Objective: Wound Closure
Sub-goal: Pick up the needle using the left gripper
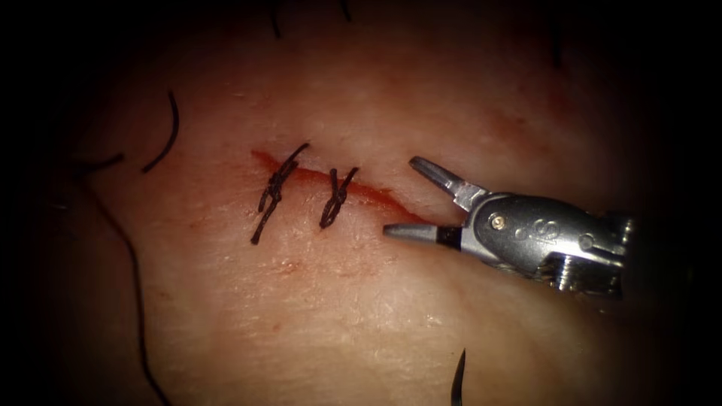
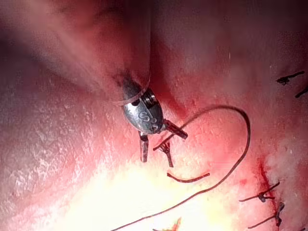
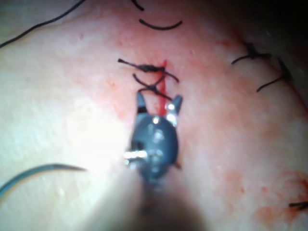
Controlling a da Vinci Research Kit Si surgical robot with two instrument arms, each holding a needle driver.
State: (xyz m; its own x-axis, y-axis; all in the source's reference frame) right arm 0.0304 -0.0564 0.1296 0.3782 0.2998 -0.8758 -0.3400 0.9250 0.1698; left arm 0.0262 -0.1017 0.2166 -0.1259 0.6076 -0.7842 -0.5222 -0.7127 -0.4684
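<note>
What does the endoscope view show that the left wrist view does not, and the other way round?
Endoscope view: the right tool, jaws open and empty, at the right end of the cut, which two knotted stitches cross; a curved dark piece, likely the needle, lies loose on the tissue. Left wrist view: the left tool, jaws open and empty, above another knot, beside a long loop of thread. Both: the tissue and dark knotted stitches.

Endoscope looks down from above and in front, close on the cut (image 1: 338, 184) in the tissue (image 1: 361, 316). Right wrist view looks along its shaft, very close behind the right hand (image 3: 158, 103); both share cut and two stitches (image 1: 277, 192). Left wrist view faces an open-jawed hand (image 2: 161, 139) over tissue.
</note>
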